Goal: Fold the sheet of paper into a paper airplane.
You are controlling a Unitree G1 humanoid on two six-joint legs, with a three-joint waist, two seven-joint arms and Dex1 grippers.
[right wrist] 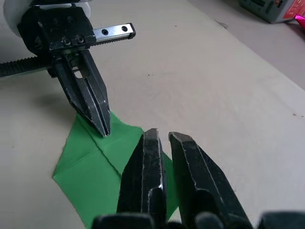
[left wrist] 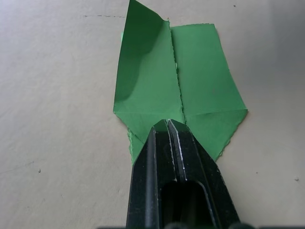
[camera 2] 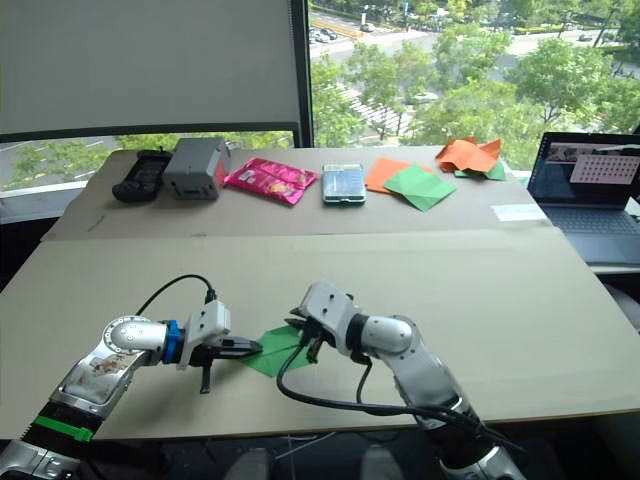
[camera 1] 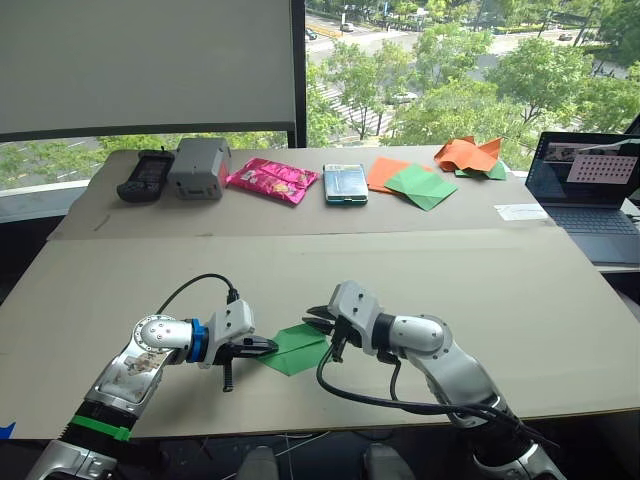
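Observation:
The sheet of paper (camera 1: 298, 350) is bright green and lies flat near the table's front edge, with two flaps folded to a centre seam and a pointed end. In the left wrist view one flap (left wrist: 143, 62) curls up a little. My left gripper (camera 1: 270, 345) is shut, its tips pressing down on the seam near the pointed end (left wrist: 167, 123). My right gripper (camera 1: 322, 325) hovers just over the sheet's opposite side. Its fingers (right wrist: 151, 143) stand a narrow gap apart with nothing between them.
Along the back of the table lie a black handset (camera 1: 143, 175), a grey box (camera 1: 198, 168), a pink packet (camera 1: 270, 180), a teal case (camera 1: 345, 184), overlapping orange and dull green sheets (camera 1: 415, 183) and a crumpled orange-and-green heap (camera 1: 472, 155). A laptop (camera 1: 585, 185) stands at the right.

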